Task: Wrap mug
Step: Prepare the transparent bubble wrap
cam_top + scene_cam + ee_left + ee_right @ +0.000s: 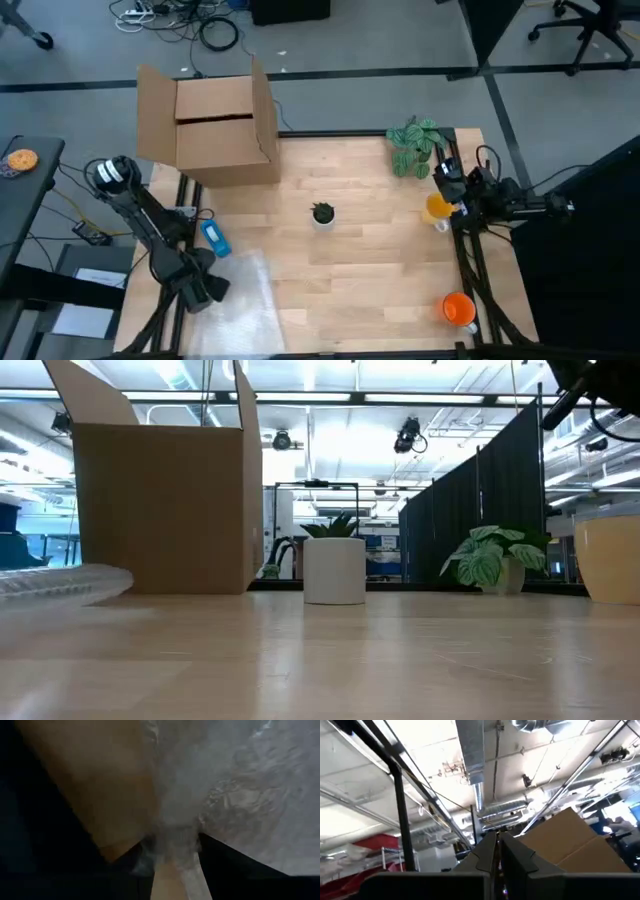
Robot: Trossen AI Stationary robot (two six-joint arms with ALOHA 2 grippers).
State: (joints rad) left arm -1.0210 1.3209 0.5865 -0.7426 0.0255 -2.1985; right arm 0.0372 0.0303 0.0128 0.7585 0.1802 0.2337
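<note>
A robotics lab or workshop in an open industrial hall — exposed ceiling ducts (470, 750) and strip lights overhead, black curtain partitions (480, 510), cables (190, 20) strewn across the grey floor, office chairs (580, 25), and a wooden table (370, 270) with 2 arms mounted at its edges.

Cardboard box (215, 125) at table's (380, 290) back left; small potted plant (322, 214) at centre; leafy plant (413, 146) back right; mug (438, 209) at right edge, cup (458, 308) nearer front. Bubble wrap (232, 300) front left, left gripper (205, 290) on its edge.
</note>
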